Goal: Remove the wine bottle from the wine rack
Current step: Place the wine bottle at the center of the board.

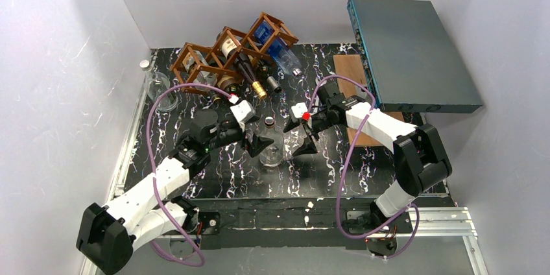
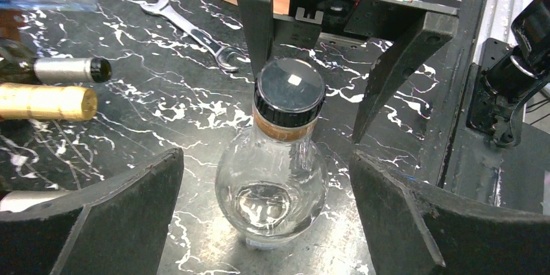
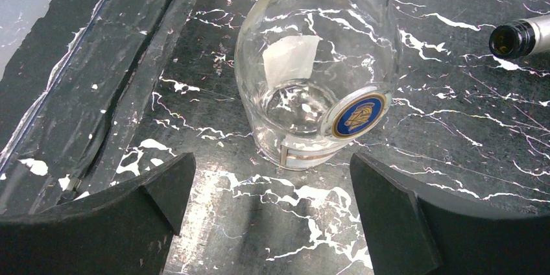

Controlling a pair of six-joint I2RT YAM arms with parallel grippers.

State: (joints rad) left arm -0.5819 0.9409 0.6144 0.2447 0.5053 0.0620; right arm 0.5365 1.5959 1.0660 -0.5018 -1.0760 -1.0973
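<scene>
Between both spread jaws, bottle [image 1: 270,144] stands upright, untouched.

White walls [image 1: 65,61] box in a black marbled table [image 1: 311,178] — evenly lit.

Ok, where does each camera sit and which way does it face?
Top external: above, behind the bases, looking down on the wine rack; both arms show.
Left wrist: on the left gripper, facing the clear bottle, right gripper beyond; own fingers show.
Right wrist: low, facing that bottle's base; own fingers show.
All three share the bottle.
</scene>
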